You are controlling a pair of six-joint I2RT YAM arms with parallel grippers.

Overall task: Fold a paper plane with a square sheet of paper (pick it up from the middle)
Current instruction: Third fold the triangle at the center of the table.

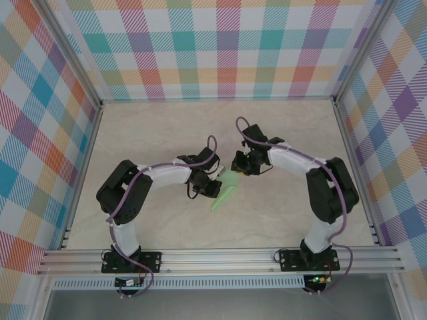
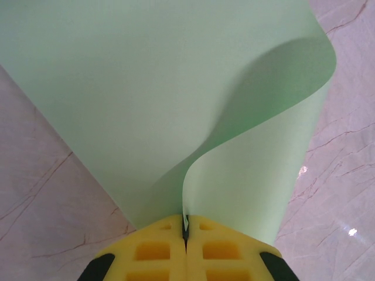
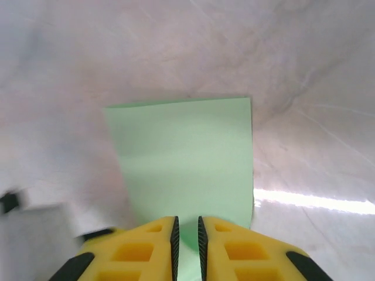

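1. Mint-green paper (image 1: pixel 225 191) sits near the middle of the marble-look table (image 1: pixel 160 133), between the two gripper tips. From above it looks like a slim shape that narrows toward the near edge.
2. The left gripper (image 1: pixel 215 188) reaches in from the left and meets the paper's left side.
3. In the left wrist view its yellow fingers (image 2: pixel 153 253) are pressed together on an edge of the paper, which runs between them as a thin line.
4. Away from that pinch the sheet spreads wide. One layer curls over to the right in a soft bend and throws a shadow on the layer behind it.
5. The right gripper (image 1: pixel 233 171) comes in from the right at the paper's far end, close to the left gripper.
6. In the right wrist view its yellow fingers (image 3: pixel 136 253) stand a narrow slit apart, with green showing in the slit.
7. Beyond them the paper lies face-on, with straight sides and two square far corners. These jaws do not pinch it yet.
8. Pastel checked walls (image 1: pixel 220 47) enclose the table on three sides.
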